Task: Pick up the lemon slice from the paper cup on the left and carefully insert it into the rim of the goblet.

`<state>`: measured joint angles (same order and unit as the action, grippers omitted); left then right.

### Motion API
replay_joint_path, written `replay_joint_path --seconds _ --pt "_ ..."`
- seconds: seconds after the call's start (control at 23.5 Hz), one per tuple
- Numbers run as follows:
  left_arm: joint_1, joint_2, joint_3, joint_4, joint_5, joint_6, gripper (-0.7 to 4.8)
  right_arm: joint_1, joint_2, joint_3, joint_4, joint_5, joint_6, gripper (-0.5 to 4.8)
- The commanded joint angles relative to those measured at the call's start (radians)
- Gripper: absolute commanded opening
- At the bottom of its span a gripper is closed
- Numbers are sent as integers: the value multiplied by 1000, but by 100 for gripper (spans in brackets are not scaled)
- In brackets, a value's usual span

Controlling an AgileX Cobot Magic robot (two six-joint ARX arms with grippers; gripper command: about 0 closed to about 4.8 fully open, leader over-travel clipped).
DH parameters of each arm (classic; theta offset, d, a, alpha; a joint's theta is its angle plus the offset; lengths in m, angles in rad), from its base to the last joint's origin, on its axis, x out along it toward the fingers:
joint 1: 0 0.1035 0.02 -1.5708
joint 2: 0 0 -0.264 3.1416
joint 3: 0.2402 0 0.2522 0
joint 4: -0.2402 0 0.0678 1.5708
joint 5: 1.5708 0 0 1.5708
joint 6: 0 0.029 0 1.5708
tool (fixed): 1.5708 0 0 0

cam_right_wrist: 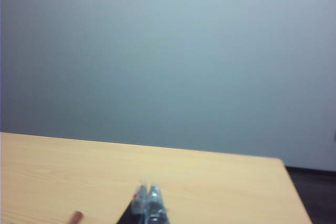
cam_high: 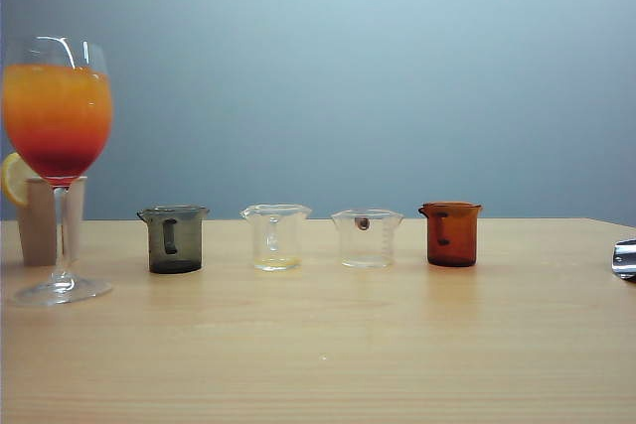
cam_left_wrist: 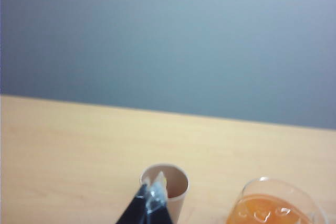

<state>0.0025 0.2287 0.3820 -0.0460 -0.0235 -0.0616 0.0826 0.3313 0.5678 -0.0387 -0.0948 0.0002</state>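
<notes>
Peeking yellow lemon slice (cam_high: pixel 14 178) over paper cup (cam_high: pixel 40 221); both grippers closed.

We see the tall clear stemmed goblet (cam_high: pixel 57 116) standing directly in front of the small beige paper cup (cam_high: pixel 40 220), blocking a frontal approach; above the cup's mouth (cam_left_wrist: pixel 167 179) and across the wooden table (cam_high: pixel 348 345) the way lies open.

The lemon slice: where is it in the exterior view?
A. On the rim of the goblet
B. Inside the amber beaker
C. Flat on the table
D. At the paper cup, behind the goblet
D. The lemon slice sticks up at the top of the paper cup, just behind the goblet.
</notes>
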Motion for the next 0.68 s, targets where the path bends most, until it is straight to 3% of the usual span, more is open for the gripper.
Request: replay_joint_path --seconds 0.04,0.38,0.68 --pt "0 74 43 14 1 -2 -6 4 90 85 61 -97 5 -5" --pt "1 174 49 94 73 -3 -6 215 232 202 58 -144 11 -5" --pt "1 217 48 114 88 2 -6 611 348 209 36 -42 11 -5"
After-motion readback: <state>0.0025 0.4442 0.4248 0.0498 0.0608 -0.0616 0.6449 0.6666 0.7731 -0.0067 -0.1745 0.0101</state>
